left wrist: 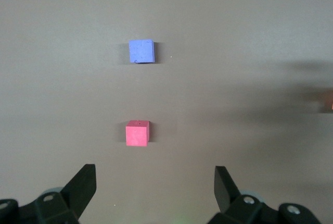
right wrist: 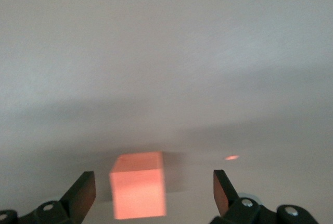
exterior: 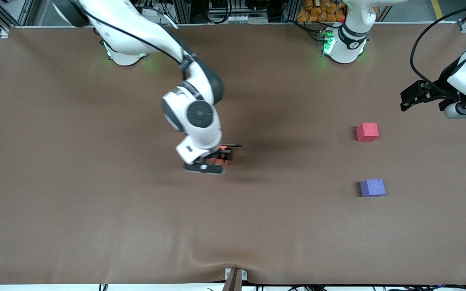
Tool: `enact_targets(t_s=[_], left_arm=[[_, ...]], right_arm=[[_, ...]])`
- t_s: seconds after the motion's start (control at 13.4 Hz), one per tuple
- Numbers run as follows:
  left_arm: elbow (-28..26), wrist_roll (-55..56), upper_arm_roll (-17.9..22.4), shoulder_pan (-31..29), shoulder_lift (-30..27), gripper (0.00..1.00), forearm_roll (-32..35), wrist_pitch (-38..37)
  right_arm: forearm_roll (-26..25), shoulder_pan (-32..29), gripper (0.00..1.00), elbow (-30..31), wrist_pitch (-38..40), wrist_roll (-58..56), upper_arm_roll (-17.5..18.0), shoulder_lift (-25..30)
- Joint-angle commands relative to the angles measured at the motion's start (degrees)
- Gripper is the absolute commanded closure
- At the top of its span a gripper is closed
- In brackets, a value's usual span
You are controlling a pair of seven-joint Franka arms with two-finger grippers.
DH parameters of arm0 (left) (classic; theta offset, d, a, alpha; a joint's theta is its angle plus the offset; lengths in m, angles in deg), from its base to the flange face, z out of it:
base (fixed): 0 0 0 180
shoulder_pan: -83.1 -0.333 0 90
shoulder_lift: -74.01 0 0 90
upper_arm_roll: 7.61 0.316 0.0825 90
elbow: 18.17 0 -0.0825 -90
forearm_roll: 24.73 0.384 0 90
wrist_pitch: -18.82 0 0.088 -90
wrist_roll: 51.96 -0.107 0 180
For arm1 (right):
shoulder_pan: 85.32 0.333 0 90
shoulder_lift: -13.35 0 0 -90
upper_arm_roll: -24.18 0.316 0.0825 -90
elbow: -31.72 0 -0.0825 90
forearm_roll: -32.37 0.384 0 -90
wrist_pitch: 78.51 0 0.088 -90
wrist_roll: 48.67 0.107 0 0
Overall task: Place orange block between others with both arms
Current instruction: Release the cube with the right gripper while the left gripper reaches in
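The orange block [exterior: 219, 161] [right wrist: 138, 185] rests on the brown table near its middle. My right gripper [exterior: 221, 158] [right wrist: 153, 182] is above it and open. Its fingers [right wrist: 83, 190] are well above the block, without touching it. The others lie toward the left arm's end of the table. The red-pink cube [exterior: 367, 132] [left wrist: 137, 133] is farther from the front camera and the purple cube [exterior: 372, 188] [left wrist: 141, 51] is nearer, with bare table between them. My left gripper [exterior: 405, 101] [left wrist: 154, 174] hangs open and empty above the table, beside the red-pink cube.
A brown mat [exterior: 95, 210] covers the whole table, with a slight wrinkle near the front edge. A small bracket [exterior: 235, 277] sits at the middle of that edge. The arm bases [exterior: 344, 44] stand along the back edge.
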Motion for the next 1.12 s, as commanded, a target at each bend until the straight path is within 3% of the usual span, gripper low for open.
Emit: enact_targets(t_s=[0.0,0.3,0.45,0.75,0.89,1.04], left_arm=[[-0.2,-0.3,0.1,0.1,-0.2,0.00,-0.9,0.4],[0.0,1.4,0.1,3.4,2.9,0.00,-0.9,3.6],[0.2,6.0,0.1,7.6,6.1,0.00,-0.4,6.4],[1.3,17.0,0.2,18.2,15.0,0.00,-0.3,11.2],[2.7,22.6,0.2,22.9,20.0,0.00,-0.4,17.0],[7.7,29.8,0.3,28.2,26.8,0.00,-0.3,19.7]], right_arm=[[-0.2,-7.2,0.00,5.9,3.3,-6.1,0.8,7.4],[0.1,-15.9,0.00,9.6,12.1,-21.2,0.8,16.0],[0.2,-21.2,0.00,9.5,14.6,-24.4,0.9,19.5],[3.3,-25.3,0.00,9.5,20.3,-30.6,0.5,25.4],[7.3,-26.2,0.00,9.8,22.8,-37.3,-3.4,28.3],[10.4,-26.1,0.00,9.8,26.1,-42.4,-7.9,30.2]])
